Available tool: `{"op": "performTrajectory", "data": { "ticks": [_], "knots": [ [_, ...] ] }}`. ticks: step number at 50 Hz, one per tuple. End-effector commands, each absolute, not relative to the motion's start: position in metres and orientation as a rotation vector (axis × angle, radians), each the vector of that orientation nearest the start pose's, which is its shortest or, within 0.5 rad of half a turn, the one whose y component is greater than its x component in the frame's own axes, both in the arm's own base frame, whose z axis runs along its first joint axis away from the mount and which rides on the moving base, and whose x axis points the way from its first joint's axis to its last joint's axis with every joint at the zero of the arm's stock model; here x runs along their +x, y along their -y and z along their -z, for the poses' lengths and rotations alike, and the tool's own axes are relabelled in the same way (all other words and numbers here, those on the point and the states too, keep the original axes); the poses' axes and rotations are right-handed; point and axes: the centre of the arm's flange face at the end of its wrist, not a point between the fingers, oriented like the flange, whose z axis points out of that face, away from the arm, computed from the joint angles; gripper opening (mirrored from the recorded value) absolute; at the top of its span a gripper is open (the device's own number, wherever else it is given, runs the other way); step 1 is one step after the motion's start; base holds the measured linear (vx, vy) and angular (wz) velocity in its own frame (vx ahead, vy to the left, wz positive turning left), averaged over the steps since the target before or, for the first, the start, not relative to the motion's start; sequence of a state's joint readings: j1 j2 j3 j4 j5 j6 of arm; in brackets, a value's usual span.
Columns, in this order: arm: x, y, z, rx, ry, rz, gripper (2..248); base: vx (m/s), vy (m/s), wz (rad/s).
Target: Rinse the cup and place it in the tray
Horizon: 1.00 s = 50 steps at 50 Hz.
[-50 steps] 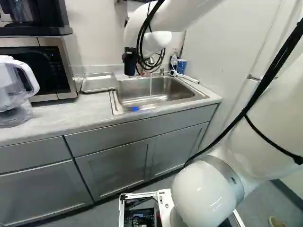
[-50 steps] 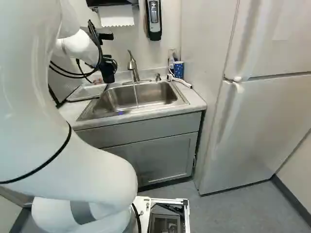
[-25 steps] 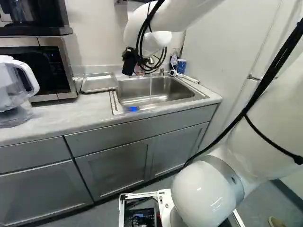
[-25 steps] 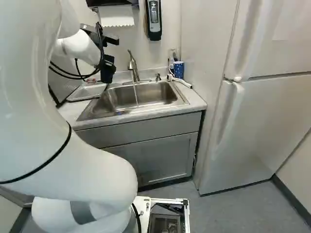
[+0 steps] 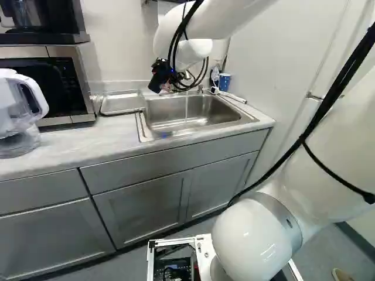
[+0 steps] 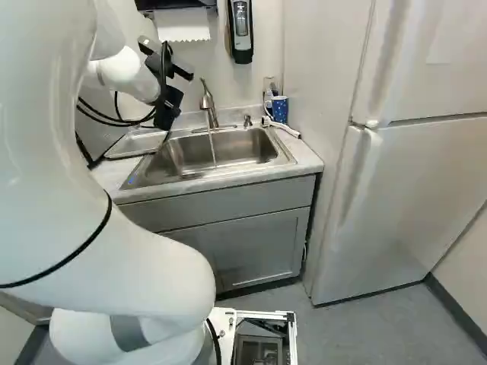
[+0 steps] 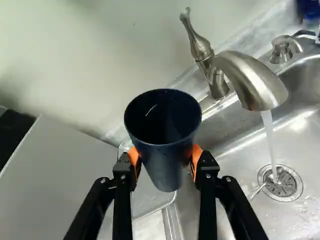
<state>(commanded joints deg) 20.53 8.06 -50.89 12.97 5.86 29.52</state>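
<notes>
Over the sink's tray-side end, my gripper (image 6: 167, 108) hangs tilted below the wrist. In the wrist view the gripper (image 7: 164, 159) has both orange pads against opposite sides of a dark blue cup (image 7: 167, 162), whose open mouth faces the camera. The cup is beside the faucet (image 7: 250, 82), apart from its water stream (image 7: 268, 137), which falls to the drain in the steel sink (image 7: 240, 165). The metal tray (image 5: 122, 102) lies on the counter left of the sink; part of it shows beneath the cup in the wrist view.
A microwave (image 5: 64, 82) stands beside the tray, with a clear pitcher (image 5: 20, 114) nearer on the counter (image 5: 76, 140). A blue patterned cup (image 6: 280, 109) and a white-handled thing (image 6: 285, 129) are at the sink's far right corner. A refrigerator (image 6: 403, 182) stands at the right.
My wrist has turned, tilting the gripper further; in the left base view its lower end has swung left. Water still runs. The base has not moved.
</notes>
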Motion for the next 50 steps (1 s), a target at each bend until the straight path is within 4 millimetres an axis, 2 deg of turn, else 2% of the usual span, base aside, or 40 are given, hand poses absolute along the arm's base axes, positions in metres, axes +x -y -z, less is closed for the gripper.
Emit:
{"op": "performTrajectory", "data": {
  "ticks": [50],
  "knots": [
    [0.4399,-0.1625,-0.6204,-1.931,-0.96,0.956,119,0.0,0.0,0.0]
  ]
}}
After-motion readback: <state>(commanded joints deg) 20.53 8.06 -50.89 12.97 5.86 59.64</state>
